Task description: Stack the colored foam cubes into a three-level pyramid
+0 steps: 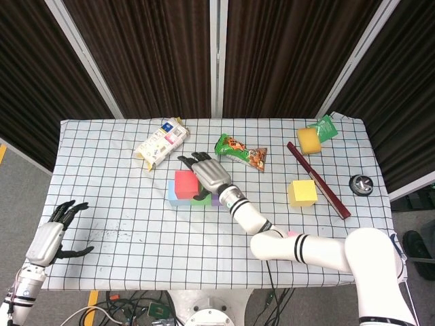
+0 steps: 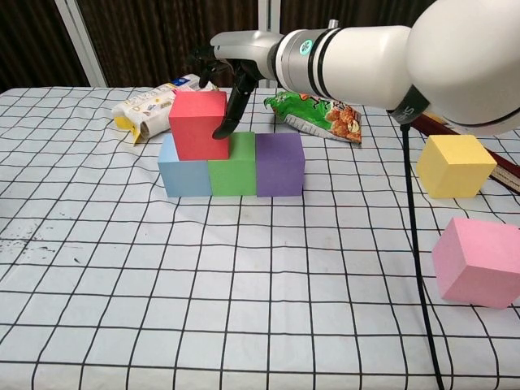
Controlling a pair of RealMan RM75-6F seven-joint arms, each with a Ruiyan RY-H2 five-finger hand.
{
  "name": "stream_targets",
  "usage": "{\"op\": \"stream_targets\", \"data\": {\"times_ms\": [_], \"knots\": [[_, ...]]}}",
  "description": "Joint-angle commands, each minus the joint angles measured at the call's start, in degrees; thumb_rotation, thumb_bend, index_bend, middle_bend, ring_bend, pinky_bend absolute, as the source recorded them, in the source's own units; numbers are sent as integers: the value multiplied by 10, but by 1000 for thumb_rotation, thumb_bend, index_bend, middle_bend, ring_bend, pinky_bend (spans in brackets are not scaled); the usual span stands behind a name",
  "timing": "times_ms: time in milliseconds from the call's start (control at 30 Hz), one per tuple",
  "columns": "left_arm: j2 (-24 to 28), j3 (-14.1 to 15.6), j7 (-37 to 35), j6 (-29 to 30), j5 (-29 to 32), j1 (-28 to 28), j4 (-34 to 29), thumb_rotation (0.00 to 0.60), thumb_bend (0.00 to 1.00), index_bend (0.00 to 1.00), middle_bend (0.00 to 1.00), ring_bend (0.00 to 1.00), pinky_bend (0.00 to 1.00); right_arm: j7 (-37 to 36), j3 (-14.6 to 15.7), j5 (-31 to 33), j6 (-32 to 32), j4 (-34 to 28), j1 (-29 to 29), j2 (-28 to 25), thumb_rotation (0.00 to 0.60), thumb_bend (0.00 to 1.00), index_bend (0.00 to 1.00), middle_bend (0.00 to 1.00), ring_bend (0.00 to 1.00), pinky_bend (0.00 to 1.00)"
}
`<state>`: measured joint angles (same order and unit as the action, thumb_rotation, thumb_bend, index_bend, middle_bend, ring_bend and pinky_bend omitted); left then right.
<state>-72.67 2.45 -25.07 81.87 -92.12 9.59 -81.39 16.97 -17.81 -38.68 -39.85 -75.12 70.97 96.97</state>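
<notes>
A: What is the right hand [image 2: 230, 77] doing?

B: It reaches over the stack from the right, fingers pointing down and resting against the right side of the red cube [image 2: 198, 124]. Whether it grips the cube or only touches it, I cannot tell.

A: And where does that cube sit?

B: On the second level, resting across the blue cube [image 2: 184, 173] and the green cube [image 2: 233, 171]. The purple cube [image 2: 279, 165] touches the green one on its right, so the three form a row on the table [image 2: 244, 284].

A: The other cubes?

B: The yellow cube [image 2: 455, 166] stands well apart to the right, and the pink cube [image 2: 481, 262] lies nearer, also at the right.

A: The left hand?

B: The left hand [image 1: 49, 238] is over the near left part of the table, fingers spread, holding nothing.

A: Anything behind the stack?

B: A white packet [image 2: 152, 104] at the far left, a green snack bag [image 2: 317, 112] at the far right.
</notes>
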Motion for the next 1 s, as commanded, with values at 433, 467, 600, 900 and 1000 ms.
{"op": "stream_targets", "data": {"times_ms": [433, 467, 600, 900, 1000], "knots": [[-8, -10, -3, -1, 17, 0, 22, 600, 0, 112, 159, 27, 11, 8, 22, -53, -123, -242, -102, -178, 600, 3, 0, 100, 0, 0], [-9, -12, -2, 0, 19, -1, 24, 600, 0, 112, 159, 27, 11, 14, 31, -54, -140, -276, -120, -207, 600, 1, 0, 100, 0, 0], [-8, -15, -2, 1, 23, -2, 25, 600, 0, 112, 159, 27, 11, 32, 68, -65, -207, -379, -183, -291, 600, 0, 0, 103, 0, 0], [-16, -10, 24, -14, 17, 5, 11, 600, 0, 112, 159, 27, 11, 10, 178, -193, -309, -455, -332, -383, 600, 0, 0, 115, 0, 0], [-19, -8, 32, -17, 16, 6, 6, 600, 0, 112, 159, 27, 11, -6, 215, -254, -319, -433, -372, -384, 600, 0, 0, 115, 0, 0]]}}
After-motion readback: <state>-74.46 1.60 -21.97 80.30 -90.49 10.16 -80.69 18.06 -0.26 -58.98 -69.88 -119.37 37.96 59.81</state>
